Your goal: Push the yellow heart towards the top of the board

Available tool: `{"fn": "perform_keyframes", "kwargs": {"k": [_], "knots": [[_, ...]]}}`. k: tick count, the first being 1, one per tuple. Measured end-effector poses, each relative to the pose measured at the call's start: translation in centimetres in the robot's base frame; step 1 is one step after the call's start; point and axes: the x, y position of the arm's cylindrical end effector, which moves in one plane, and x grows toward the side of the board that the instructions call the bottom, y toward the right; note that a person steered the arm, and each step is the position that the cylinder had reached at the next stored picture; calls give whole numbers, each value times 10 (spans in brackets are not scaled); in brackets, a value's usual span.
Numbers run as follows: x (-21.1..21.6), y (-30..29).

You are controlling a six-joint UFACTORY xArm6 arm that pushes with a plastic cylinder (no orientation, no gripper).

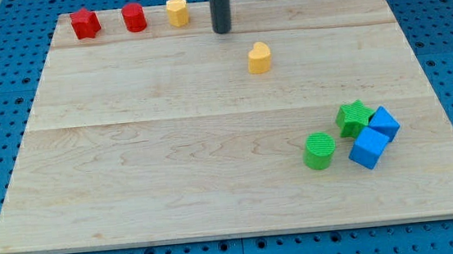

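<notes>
The yellow heart (259, 57) lies in the upper middle of the wooden board (171, 148). My tip (222, 31) is at the end of the dark rod that comes down from the view's top. It stands up and to the left of the heart, a short gap away, not touching it. A second yellow block, a hexagon (177, 11), sits near the top edge, left of the rod.
A red star (84, 23) and a red cylinder (134, 17) sit along the top edge at the left. At the lower right a green cylinder (320, 151), a green star (355, 117) and a blue cube and a blue triangle cluster together.
</notes>
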Motion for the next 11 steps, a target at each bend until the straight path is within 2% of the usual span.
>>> {"fn": "perform_keyframes", "kwargs": {"k": [1,2,3,4,5,8,11], "knots": [[40,-24],[90,3],[109,37],[90,86],[54,80],[98,68],[27,46]]}}
